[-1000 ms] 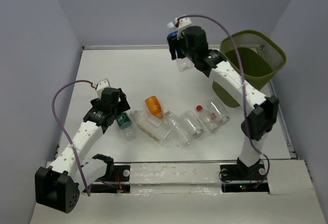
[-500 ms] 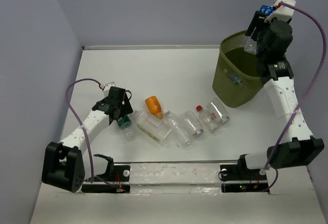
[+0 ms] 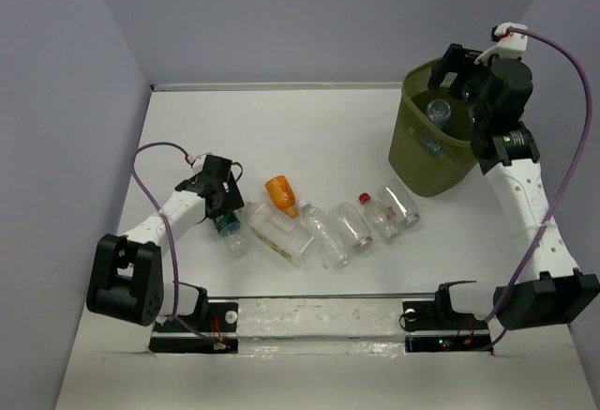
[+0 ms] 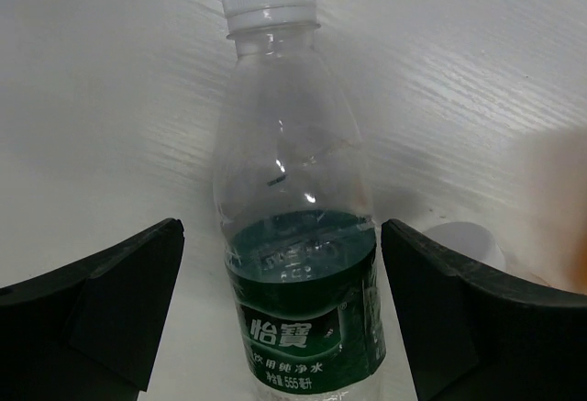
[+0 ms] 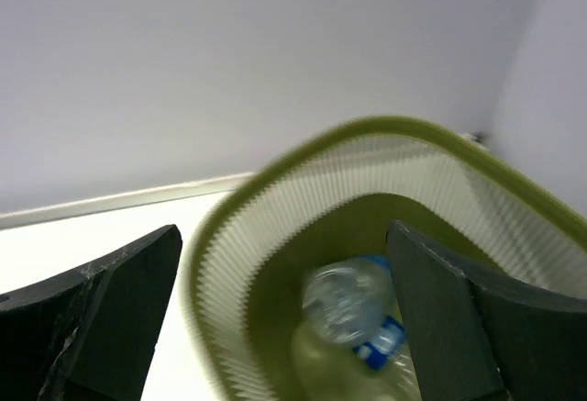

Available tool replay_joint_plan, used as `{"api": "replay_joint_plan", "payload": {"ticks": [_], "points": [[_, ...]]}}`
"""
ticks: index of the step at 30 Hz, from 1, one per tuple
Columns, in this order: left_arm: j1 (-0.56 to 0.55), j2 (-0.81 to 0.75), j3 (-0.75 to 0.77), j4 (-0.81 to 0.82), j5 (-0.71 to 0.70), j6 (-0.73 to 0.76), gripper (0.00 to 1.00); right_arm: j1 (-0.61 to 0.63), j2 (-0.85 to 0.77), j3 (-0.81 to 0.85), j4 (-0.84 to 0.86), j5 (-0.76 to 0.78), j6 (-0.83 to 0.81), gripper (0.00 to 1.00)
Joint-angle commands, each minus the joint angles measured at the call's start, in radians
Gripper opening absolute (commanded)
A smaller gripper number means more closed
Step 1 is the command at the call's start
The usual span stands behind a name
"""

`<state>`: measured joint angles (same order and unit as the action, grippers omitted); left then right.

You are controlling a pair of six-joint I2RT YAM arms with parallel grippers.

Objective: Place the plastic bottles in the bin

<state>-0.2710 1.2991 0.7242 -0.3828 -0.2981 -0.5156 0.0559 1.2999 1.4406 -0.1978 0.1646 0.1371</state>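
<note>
White table point(image 3: 328, 138), grey walls. The bin point(image 3: 412, 161) stands at its far right corner with a blue-labelled bottle point(image 5: 353, 305) inside. The right gripper point(image 3: 459, 68) hangs over the bin's rim, jaws wide, empty. Far left of the bin, the left gripper point(image 3: 225, 202) spreads wide around a green-labelled bottle point(image 4: 293, 236) marked "怡寶", 555, without touching it. The other bottles point(image 3: 328, 227) lie between.

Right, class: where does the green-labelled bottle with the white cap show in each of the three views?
Top external: the green-labelled bottle lies left of centre, on the white table.
Left wrist: the bottle fills the centre, cap at top.
Right wrist: not in it.
Shared landmark: the white table, seen in all three.
</note>
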Motion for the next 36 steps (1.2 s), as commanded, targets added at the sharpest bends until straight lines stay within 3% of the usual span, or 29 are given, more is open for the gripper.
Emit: {"api": "replay_joint_plan", "payload": {"ticks": [1,5,12,20,29,36], "points": [[0.032,0.038,0.041,0.013,0.037,0.02,0.98,0.192,-0.022,0.014,0.032,-0.28,0.039,0.97],[0.05,0.042,0.041,0.018,0.033,0.023,0.91,0.363,0.057,-0.023,0.049,-0.362,0.062,0.94],[0.062,0.043,0.04,0.021,0.04,0.035,0.67,0.593,0.3,-0.092,0.101,-0.405,0.079,0.95],[0.064,-0.109,0.057,-0.007,0.005,0.031,0.63,0.648,0.562,-0.019,0.123,-0.436,0.111,0.97],[0.064,-0.308,0.208,-0.099,-0.009,0.057,0.62,0.69,0.702,0.041,0.123,-0.479,0.13,0.95],[0.064,-0.409,0.242,-0.074,0.027,0.069,0.61,0.699,0.794,0.104,0.123,-0.49,0.151,0.91]]}}
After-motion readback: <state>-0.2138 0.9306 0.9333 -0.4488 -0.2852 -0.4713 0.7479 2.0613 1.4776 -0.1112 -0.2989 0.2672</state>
